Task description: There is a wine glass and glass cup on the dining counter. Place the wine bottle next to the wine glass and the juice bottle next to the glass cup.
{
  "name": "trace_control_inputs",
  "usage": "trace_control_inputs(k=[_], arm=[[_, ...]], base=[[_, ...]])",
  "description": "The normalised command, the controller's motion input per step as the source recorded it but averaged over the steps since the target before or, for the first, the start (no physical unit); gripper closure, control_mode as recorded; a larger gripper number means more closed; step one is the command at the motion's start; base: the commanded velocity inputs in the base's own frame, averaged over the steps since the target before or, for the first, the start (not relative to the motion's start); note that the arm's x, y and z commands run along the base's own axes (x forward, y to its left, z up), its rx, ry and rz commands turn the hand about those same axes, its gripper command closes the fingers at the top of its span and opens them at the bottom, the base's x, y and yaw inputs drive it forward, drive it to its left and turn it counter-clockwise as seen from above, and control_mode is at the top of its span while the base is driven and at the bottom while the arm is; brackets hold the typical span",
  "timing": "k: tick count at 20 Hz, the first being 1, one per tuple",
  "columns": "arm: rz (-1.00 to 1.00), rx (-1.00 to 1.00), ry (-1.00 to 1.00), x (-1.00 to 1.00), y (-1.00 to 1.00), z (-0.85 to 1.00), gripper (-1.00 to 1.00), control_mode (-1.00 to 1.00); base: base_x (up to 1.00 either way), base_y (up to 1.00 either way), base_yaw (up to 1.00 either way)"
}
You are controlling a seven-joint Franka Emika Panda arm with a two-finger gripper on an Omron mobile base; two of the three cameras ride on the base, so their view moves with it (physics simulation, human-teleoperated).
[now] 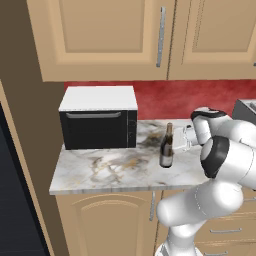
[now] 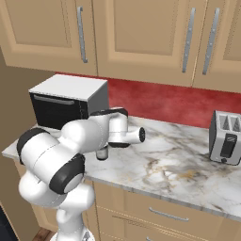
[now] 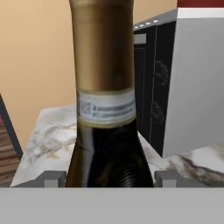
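The gripper (image 3: 109,178) pinches the wine bottle (image 1: 166,147), which stands upright mid-counter (image 1: 110,170), nearer its front edge. A microwave (image 1: 98,117) sits close by toward the left rear; a toaster (image 2: 226,137) stands well apart near the right end.

Tan wooden cabinets (image 2: 141,37) with silver handles were mounted above a red backsplash (image 2: 174,101). A marble-patterned countertop (image 2: 174,174) was set over matching drawers (image 2: 160,214), with a microwave (image 1: 98,117) and a toaster (image 2: 226,137) placed on it.
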Motion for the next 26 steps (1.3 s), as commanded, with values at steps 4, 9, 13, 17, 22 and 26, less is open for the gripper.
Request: trace_control_inputs(k=[4, 9, 13, 17, 22, 26], arm=[[0.0, 0.05, 0.0, -0.41, 0.0, 0.23, 1.0, -1.0], [0.0, 0.02, 0.0, -0.38, 0.0, 0.27, 1.0, -1.0], [0.0, 0.0, 0.0, -0.26, 0.0, 0.36, 1.0, -1.0], [0.0, 0.0, 0.0, -0.18, 0.0, 0.43, 1.0, -1.0], [0.0, 0.0, 0.01, -0.27, 0.0, 0.33, 1.0, -1.0], [0.0, 0.0, 0.0, -0.31, 0.01, 0.25, 1.0, -1.0]], base=[[0.0, 0.0, 0.0], [0.0, 0.0, 0.0], [0.0, 0.0, 0.0], [0.0, 0.0, 0.0], [0.0, 0.0, 0.0], [0.0, 0.0, 0.0]])
